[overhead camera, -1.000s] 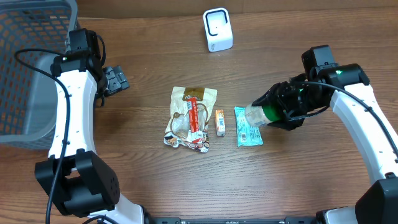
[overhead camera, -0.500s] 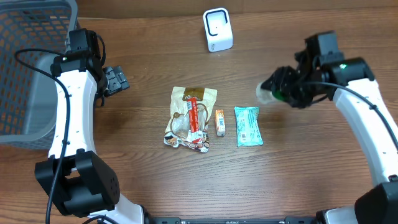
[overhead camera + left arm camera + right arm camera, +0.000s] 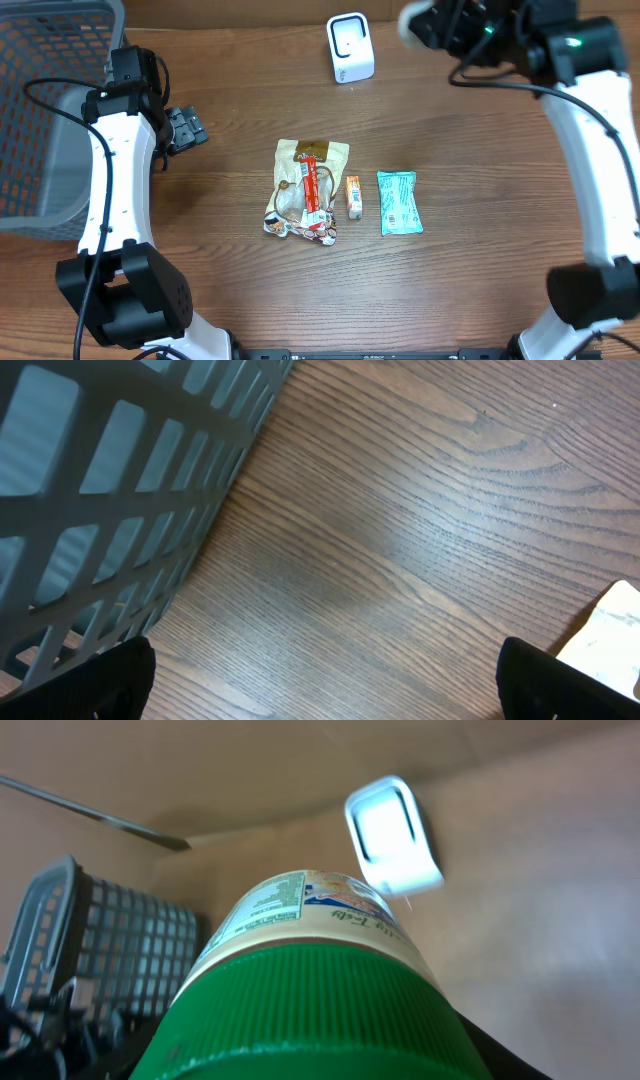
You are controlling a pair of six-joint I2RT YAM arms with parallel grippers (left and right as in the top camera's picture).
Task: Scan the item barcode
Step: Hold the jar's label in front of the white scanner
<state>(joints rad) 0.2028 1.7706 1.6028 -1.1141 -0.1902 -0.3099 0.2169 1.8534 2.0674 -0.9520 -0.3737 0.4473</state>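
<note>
Right hand (image 3: 447, 25) pinches a round jar (image 3: 413, 22), ribbed green lid (image 3: 300, 1020), cream label (image 3: 300, 905) too blurry to read, up near the glossy white scanner (image 3: 350, 47). Left hand (image 3: 186, 128) spread wide over woodgrain table (image 3: 400, 540).

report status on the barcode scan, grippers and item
Left gripper open, empty, by the basket. Right gripper shut on green-capped bottle, held aloft right of the white scanner. Nothing between bottle and scanner; three packets lie mid-table.
</note>
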